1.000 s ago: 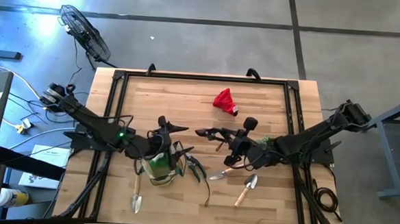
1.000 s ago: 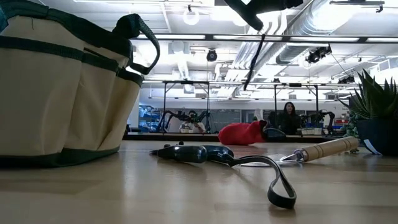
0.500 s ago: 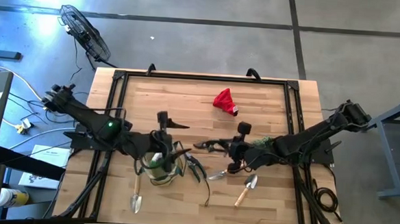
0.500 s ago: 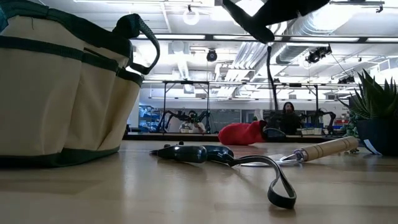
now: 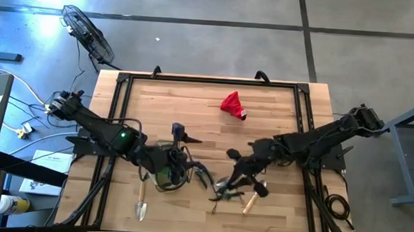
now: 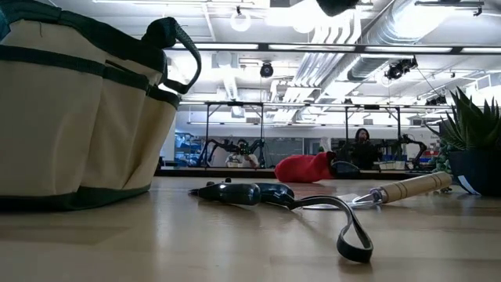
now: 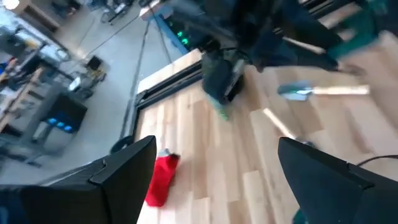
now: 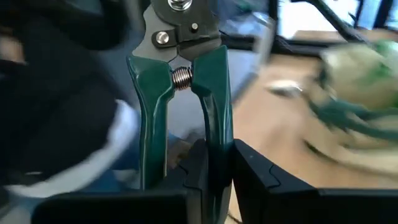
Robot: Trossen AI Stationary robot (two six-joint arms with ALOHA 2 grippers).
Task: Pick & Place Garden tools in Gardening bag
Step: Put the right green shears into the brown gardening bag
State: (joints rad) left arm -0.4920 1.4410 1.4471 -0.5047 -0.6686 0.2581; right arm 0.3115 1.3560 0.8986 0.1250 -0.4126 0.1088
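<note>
The tan gardening bag [image 5: 165, 172] stands upright near the table's front left, large in the low view [image 6: 78, 117]. My left gripper [image 5: 184, 136] hovers open just above and behind it, holding nothing [image 7: 217, 186]. My right gripper [image 5: 234, 176] is shut on green-handled pruners [image 8: 180, 74] held in the air right of the bag. On the table lie dark pruners with a strap [image 6: 258, 193], a trowel [image 5: 141, 201] left of the bag, a wooden-handled trowel [image 5: 254, 196] and a red cloth [image 5: 232, 104]. My right gripper pinches one green handle of the pruners [image 8: 212, 134] between its two fingers, near that handle's free end. The other handle [image 8: 152, 124] stays outside the fingers. The pruners stick out ahead of the fingertips, head farthest, lifted clear of the table.
A leafy plant in a dark pot [image 6: 473, 137] stands at the right in the low view. A black frame rims the tabletop [image 5: 124, 80]. Bare wood lies across the far left and centre.
My right gripper has swung from pointing at the table's left toward the near edge, carrying the green pruners with it, still shut on them and clear of the table. My left gripper has risen above the bag and rolled, staying open.
</note>
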